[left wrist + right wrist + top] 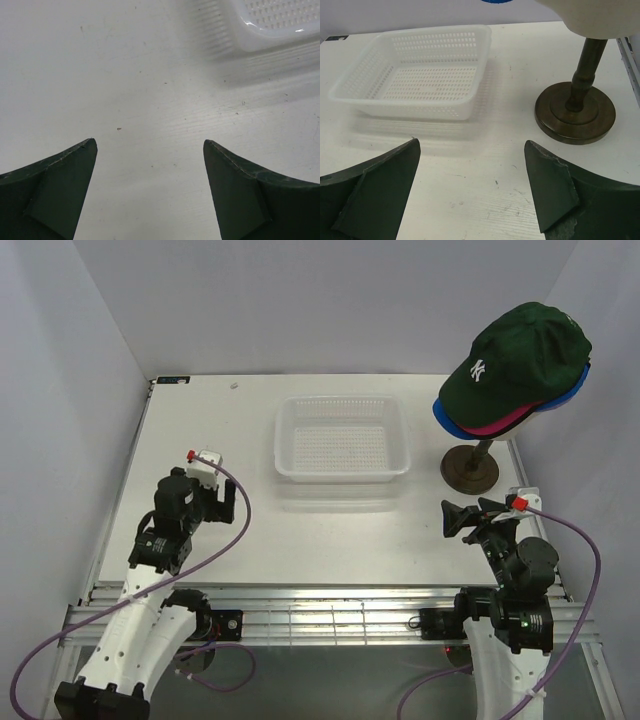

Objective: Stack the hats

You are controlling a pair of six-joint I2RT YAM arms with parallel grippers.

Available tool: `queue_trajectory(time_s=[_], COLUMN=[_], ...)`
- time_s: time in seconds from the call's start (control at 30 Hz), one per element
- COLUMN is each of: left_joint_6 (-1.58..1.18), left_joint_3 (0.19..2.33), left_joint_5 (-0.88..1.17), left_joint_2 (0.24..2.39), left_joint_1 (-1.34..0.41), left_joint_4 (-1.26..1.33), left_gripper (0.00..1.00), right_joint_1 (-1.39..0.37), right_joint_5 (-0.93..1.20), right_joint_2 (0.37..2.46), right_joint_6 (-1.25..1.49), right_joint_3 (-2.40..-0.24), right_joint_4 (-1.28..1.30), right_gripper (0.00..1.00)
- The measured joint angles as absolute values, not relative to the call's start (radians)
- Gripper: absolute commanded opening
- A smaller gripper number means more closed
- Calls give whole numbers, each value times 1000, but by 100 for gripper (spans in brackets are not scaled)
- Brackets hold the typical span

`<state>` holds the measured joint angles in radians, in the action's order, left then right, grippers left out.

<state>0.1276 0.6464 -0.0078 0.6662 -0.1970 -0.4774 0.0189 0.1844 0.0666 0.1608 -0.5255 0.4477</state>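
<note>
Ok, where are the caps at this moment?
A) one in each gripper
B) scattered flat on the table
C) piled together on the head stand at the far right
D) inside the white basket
C: the green cap tops the pile, with a blue brim and a magenta edge showing beneath it, all perched on the stand.

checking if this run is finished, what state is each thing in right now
hats, stacked together on the mannequin head, green NY cap on top
mannequin head, upright on its stand
basket, right way up, nothing in it
left tool, open, holding nothing
right tool, open, holding nothing
</note>
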Motion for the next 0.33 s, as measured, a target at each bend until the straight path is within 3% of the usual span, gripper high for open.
queue_trajectory(time_s=[0.33], left_joint_6=[50], left_joint_3=[620], left_joint_5=[-4], left_joint_2=[636], left_joint_1=[-176], left_joint_4=[-438], left_gripper=[98], right_joint_1=[16], right_joint_5=[172], right_joint_2=[65], right_joint_6=[169], right_joint_3=[-516], right_joint_4=[448], right_gripper=[89])
